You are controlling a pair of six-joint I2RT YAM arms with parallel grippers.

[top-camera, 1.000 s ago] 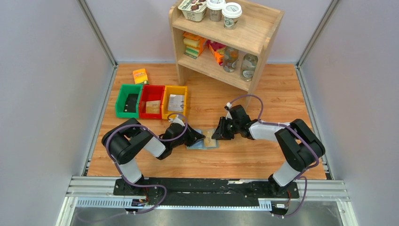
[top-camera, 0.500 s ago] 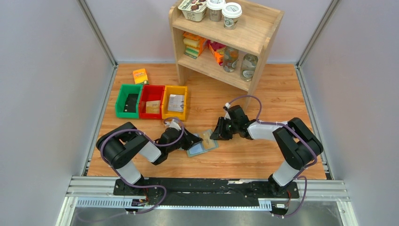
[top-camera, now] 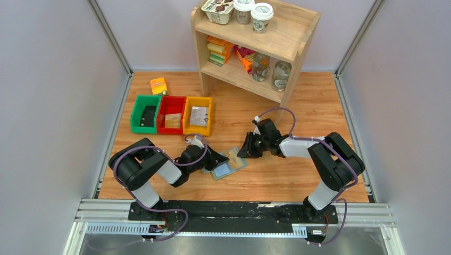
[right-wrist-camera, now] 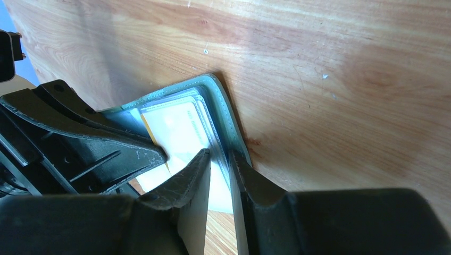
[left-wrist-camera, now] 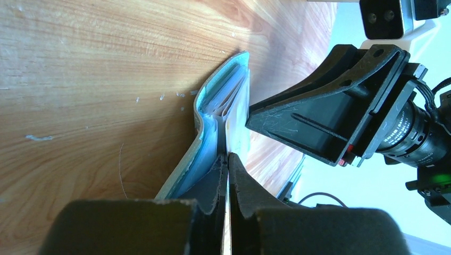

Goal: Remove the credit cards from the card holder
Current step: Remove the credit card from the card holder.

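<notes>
The sage-green card holder (top-camera: 226, 171) lies open and skewed on the wooden table between both arms. A pale yellow credit card (top-camera: 234, 154) lies in its right half. My left gripper (top-camera: 217, 159) reaches in from the left. In the left wrist view it (left-wrist-camera: 227, 155) is shut on the holder's own pale, layered edge. My right gripper (right-wrist-camera: 219, 156) pinches the card holder's layered green edge (right-wrist-camera: 223, 101), next to the card (right-wrist-camera: 178, 125).
Green (top-camera: 144, 113), red (top-camera: 171, 113) and yellow (top-camera: 198, 114) bins stand at the back left, each with something flat inside. An orange packet (top-camera: 158, 85) lies behind them. A wooden shelf (top-camera: 290, 40) with cups, jars and packets rises at the back centre.
The card holder has swung from square-on to skewed and slid slightly left. The pale card still lies in its right half. My left arm drew back leftward; the right gripper barely moved.
</notes>
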